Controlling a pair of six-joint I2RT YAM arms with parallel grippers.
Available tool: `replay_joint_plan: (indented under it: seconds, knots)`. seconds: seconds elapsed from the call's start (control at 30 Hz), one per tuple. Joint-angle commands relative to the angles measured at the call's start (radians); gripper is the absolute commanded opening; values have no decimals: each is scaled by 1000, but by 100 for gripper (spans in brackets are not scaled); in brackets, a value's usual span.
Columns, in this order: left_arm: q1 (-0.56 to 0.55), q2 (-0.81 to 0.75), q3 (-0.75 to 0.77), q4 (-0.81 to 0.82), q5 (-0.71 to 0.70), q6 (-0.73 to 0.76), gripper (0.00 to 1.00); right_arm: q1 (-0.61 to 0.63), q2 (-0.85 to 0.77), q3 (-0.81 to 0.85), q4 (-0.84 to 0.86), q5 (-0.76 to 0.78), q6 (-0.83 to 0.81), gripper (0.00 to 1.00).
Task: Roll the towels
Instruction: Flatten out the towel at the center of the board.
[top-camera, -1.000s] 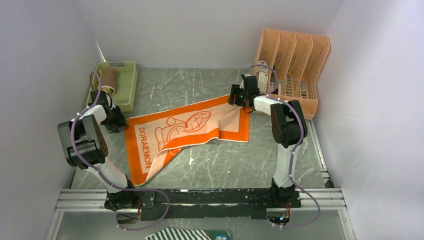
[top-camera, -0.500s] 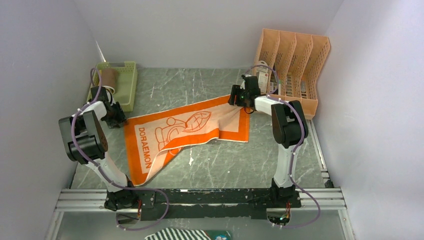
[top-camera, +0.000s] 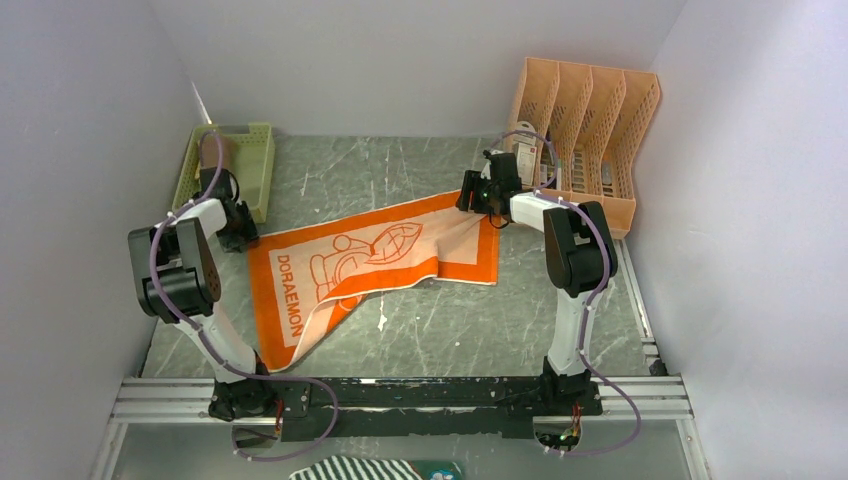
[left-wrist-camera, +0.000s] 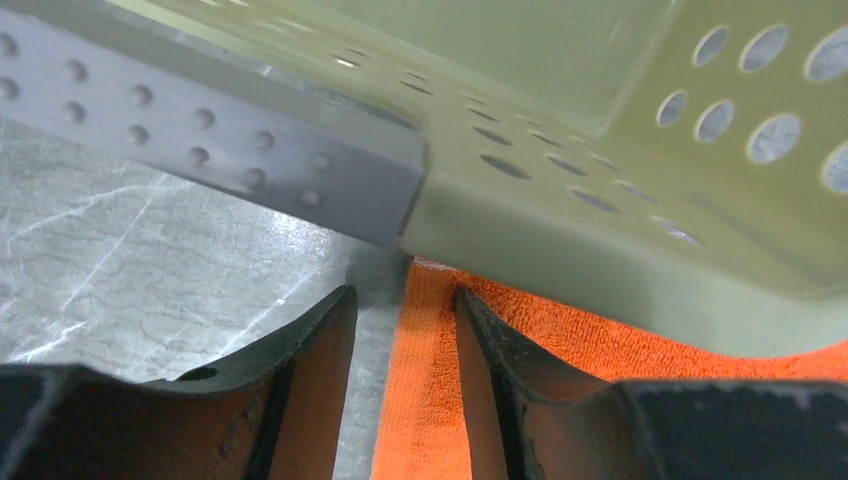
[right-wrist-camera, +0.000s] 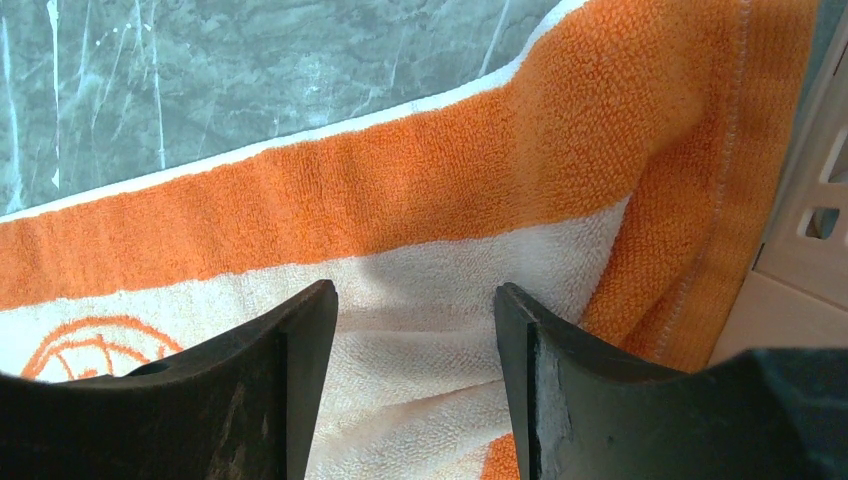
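The large orange-bordered towel (top-camera: 370, 255) with "DORAEMON" lettering lies spread diagonally on the marble table, its near corner folded over. My left gripper (top-camera: 240, 228) is open at the towel's far left corner, right against the pale green basket (top-camera: 258, 170). In the left wrist view the orange edge (left-wrist-camera: 430, 400) runs between the fingers of the left gripper (left-wrist-camera: 405, 305). My right gripper (top-camera: 474, 198) is open over the towel's far right corner, with peach cloth (right-wrist-camera: 420, 260) showing between the fingers of the right gripper (right-wrist-camera: 415, 300). The small tan towel (top-camera: 224, 152) lies rolled in the basket, partly hidden by my left arm.
The basket's corner (left-wrist-camera: 600, 230) overhangs the left fingers closely. An orange slotted organizer (top-camera: 585, 120) stands at the back right, just beside the right gripper, and shows in the right wrist view (right-wrist-camera: 800, 270). Walls close in on both sides.
My left arm has moved away from me and slightly right, bringing its gripper up against the basket at the towel's corner. The right arm and the towel have not moved.
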Motion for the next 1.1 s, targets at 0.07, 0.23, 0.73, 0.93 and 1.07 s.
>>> replay_joint_plan:
  seconds: [0.07, 0.23, 0.73, 0.93, 1.07]
  knots:
    - [-56, 97, -40, -33, -101, -58, 46, -14, -51, -22, -52, 5, -8, 60]
    - [-56, 127, -43, -40, -92, -74, 7, -26, -70, -30, -47, -2, -6, 60]
    - [90, -167, -52, -34, -263, -62, 7, 7, -79, 48, -14, 84, -154, 68]
    - [101, -218, -56, -26, -293, -50, 7, 3, 36, 208, -27, 93, -320, 69]
    - [105, -213, -50, -31, -252, -49, 7, -10, 159, 373, -117, 64, -383, 67]
